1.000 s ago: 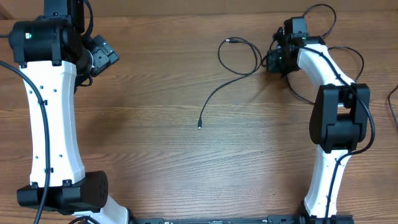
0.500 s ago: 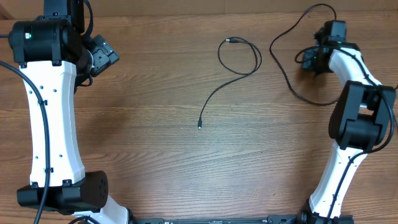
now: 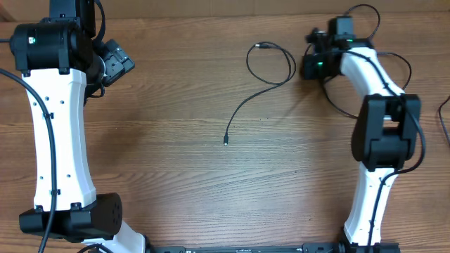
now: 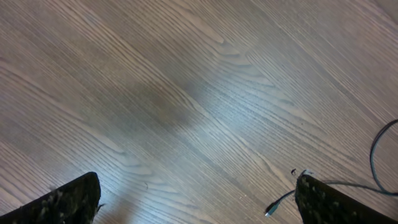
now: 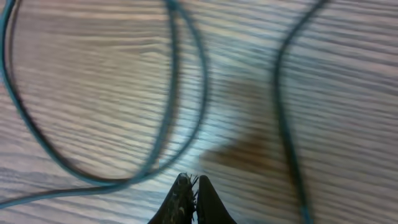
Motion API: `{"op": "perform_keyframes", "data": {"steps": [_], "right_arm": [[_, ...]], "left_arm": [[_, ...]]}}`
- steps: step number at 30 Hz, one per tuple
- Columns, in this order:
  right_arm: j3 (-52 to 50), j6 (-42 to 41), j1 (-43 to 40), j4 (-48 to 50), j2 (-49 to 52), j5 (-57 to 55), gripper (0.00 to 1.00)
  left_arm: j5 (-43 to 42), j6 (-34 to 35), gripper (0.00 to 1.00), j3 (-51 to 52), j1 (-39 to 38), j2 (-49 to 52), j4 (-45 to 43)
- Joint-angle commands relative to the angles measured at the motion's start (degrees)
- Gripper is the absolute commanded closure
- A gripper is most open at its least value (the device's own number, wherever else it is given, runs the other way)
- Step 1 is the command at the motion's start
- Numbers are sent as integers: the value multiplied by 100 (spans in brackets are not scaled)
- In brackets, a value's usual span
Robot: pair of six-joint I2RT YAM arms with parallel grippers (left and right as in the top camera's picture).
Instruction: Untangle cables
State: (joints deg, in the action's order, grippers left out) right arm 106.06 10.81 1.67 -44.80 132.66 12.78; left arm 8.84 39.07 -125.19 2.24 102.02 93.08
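Lying looped, 1 thin black cable (image 3: 247, 65); left hand (image 4: 199, 200) released, right hand (image 5: 188, 196) clenched.

On table (image 3: 183, 176), toward 12 o'clock from centre: first cable (image 3: 247, 63) in a loop, tail trailing to 7 o'clock. Just at 3 o'clock of that loop, right gripper (image 3: 309, 65), with second cable (image 3: 330, 100) curling round from 12 to 5 o'clock. Well apart at 9 o'clock, left gripper (image 3: 116, 63).

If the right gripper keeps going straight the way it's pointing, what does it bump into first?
Probably the looped cable lying just past the right gripper, as its wrist view shows. That picture is blurry and depth is unclear, so it might touch the table first.
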Motion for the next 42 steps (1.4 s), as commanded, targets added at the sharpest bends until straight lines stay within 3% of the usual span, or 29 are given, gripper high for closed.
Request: {"op": "perform_keyframes", "data": {"steps": [1, 11, 17, 25, 26, 27, 29, 31, 33, 34, 35, 36, 42], "right_arm": [[-4, 168, 22, 52, 199, -815, 96], [-4, 168, -527, 584, 385, -2002, 96], [-4, 79, -1283, 1281, 398, -1895, 96], [201, -1154, -2135, 1499, 393, -1919, 96], [330, -1220, -2173, 1329, 380, -1860, 93], [514, -1285, -2201, 1088, 363, -1812, 80], [885, -1434, -2205, 645, 284, -1779, 72], [1366, -1668, -2205, 109, 170, -1781, 58], [1784, -1882, -2205, -245, 120, -1784, 53], [1906, -1921, -2225, -293, 118, -1788, 38], [1943, -1991, -2249, -289, 118, -1821, 14], [1943, -2210, -2297, -308, 118, -1943, 0], [1805, -3097, -2579, -1167, 118, -2483, 0]], "left_arm": [[57, 13, 0, -11, -39, 35, -11], [57, 13, 0, -11, -39, 35, -11], [57, 13, 0, -11, -39, 35, -11], [57, 13, 0, -11, -39, 35, -13], [57, 13, 0, -11, -39, 35, -11], [57, 13, 0, -11, -39, 35, -11], [57, 13, 0, -11, -39, 35, -11], [57, 13, 1, -11, -39, 35, -11], [57, 13, 0, -11, -39, 35, -13], [57, 13, 1, -11, -39, 35, -13], [57, 13, 0, -11, -39, 35, -13], [57, 13, 0, -11, -39, 35, -11], [57, 13, 1, -11, -39, 35, -11]]}}
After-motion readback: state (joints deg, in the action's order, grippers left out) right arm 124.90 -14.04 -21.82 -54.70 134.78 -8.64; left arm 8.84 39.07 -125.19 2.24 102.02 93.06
